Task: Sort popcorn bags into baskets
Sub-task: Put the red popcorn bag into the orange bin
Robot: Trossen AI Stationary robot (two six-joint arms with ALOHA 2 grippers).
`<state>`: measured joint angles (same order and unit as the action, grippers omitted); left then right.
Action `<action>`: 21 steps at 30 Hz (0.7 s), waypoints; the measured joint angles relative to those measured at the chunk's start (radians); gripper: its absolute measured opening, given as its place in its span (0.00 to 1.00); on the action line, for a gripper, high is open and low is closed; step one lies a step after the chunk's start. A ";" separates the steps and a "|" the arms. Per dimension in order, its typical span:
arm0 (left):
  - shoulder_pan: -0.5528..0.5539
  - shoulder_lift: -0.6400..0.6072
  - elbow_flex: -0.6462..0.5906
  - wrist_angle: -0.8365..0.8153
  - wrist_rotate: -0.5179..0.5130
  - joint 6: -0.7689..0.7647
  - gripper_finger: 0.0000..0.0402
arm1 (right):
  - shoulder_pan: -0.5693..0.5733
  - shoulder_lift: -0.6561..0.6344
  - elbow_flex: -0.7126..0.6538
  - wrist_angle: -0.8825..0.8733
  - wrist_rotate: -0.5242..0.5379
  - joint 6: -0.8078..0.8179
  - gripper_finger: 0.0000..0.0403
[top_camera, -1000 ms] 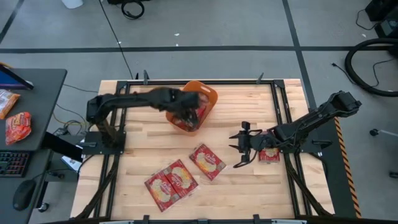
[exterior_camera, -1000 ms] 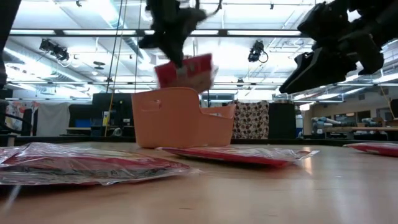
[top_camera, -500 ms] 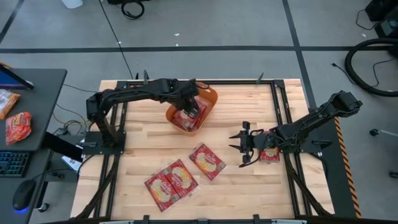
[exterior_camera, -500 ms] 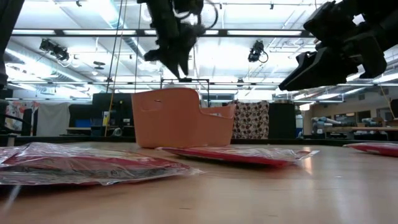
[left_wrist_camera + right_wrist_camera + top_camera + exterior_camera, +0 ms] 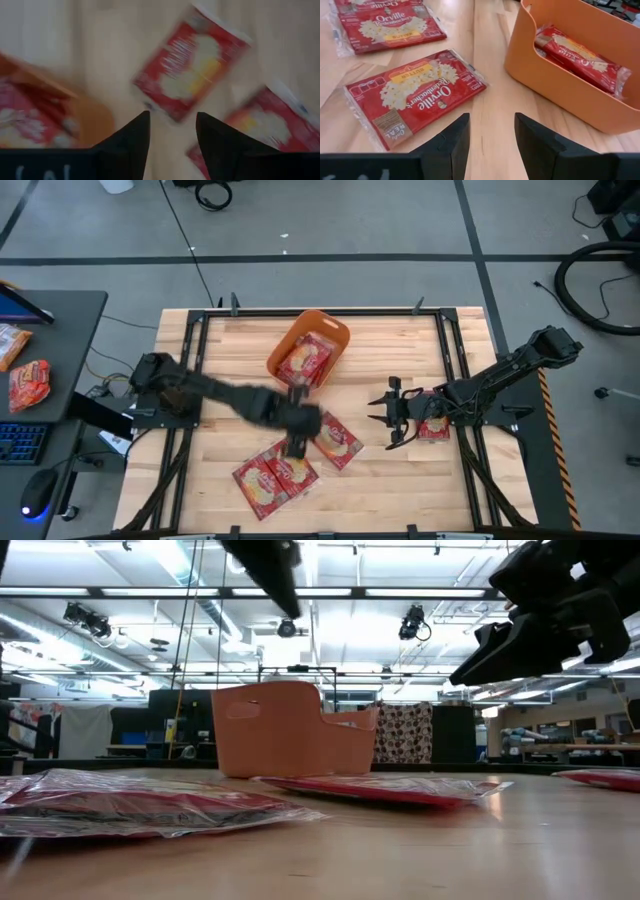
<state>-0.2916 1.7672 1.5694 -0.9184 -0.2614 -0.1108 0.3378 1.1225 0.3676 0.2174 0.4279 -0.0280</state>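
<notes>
The left gripper (image 5: 297, 432) is seen over the middle of the worktop (image 5: 400, 490), blurred in the high view. Its wrist view shows the two dark fingers (image 5: 131, 142) parted with nothing between them; a loose popcorn bag (image 5: 191, 61) lies on the wood just beyond the tips, apart from them.

The right gripper (image 5: 392, 412) is held above the worktop toward its right edge, fingers (image 5: 447, 145) spread and empty, touching nothing. One bag (image 5: 433, 430) lies partly under the right arm beside that edge.

The orange basket (image 5: 336, 333) stands near the worktop's far edge, around the centre, with a bag (image 5: 305, 361) lying inside it. In the right wrist view the basket (image 5: 555, 87) is cut off by the frame.

On the worktop near the front edge two bags (image 5: 272, 473) are seen side by side, touching or overlapping. Another bag (image 5: 337, 442) lies just beside them, next to the left gripper and partly covered by it. Print on the bags in the left wrist view cannot be read.
</notes>
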 joint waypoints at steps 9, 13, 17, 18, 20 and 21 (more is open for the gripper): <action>-0.255 0.000 -0.185 0.120 -0.044 -0.171 0.41 | 0.000 0.000 0.000 0.014 -0.003 0.005 0.40; -0.348 0.000 -0.271 0.215 -0.132 -0.165 0.41 | 0.000 0.000 0.000 0.014 -0.003 0.006 0.40; -0.385 0.000 -0.308 0.248 -0.164 -0.096 0.41 | 0.000 0.001 0.000 0.015 -0.003 0.009 0.40; -0.387 0.002 -0.321 0.254 -0.163 -0.097 0.41 | 0.000 0.001 0.000 0.016 -0.003 0.009 0.40; -0.387 0.019 -0.344 0.272 -0.156 -0.117 0.41 | 0.000 0.001 0.000 0.017 -0.003 0.008 0.40; -0.387 0.030 -0.356 0.279 -0.148 -0.119 0.41 | 0.000 0.001 0.000 0.019 -0.003 0.008 0.40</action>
<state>-0.6788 1.7971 1.2133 -0.6390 -0.4097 -0.2293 0.3374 1.1236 0.3679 0.2362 0.4244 -0.0196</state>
